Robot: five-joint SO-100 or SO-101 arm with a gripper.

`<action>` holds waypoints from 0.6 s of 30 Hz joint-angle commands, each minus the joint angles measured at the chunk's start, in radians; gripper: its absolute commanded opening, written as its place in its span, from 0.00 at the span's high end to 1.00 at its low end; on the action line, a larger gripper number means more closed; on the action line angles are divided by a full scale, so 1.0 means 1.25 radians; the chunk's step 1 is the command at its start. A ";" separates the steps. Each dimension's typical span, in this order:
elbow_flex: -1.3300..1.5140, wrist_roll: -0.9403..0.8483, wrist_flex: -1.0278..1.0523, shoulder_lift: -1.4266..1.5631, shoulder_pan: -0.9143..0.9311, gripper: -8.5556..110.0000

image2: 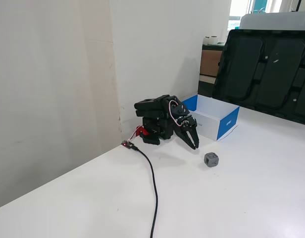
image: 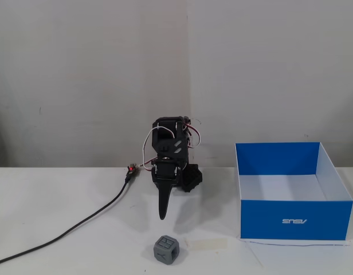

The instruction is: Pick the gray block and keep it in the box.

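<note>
The gray block [image: 166, 250] is a small dark-gray cube lying on the white table in front of the arm; it also shows in the other fixed view [image2: 211, 159]. The box [image: 291, 220], bright blue and white both outside and inside, stands open to the right of the arm, and behind the arm in the other fixed view [image2: 228, 123]. It looks empty. My gripper [image: 163, 216] is shut and empty, folded down with its tips pointing at the table, a short way behind the block and not touching it; it also shows in the other fixed view [image2: 194, 145].
A black cable [image: 79, 226] with a red plug runs from the arm's base across the table to the left. A strip of pale tape [image: 206, 243] lies beside the block. A wall stands right behind the arm. Large black trays [image2: 264, 69] lean at the back.
</note>
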 commanded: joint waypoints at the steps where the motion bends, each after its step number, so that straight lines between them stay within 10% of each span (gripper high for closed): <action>1: -0.047 0.009 -0.007 0.079 0.023 0.93; 18: -0.255 0.036 -0.087 -0.272 0.034 0.93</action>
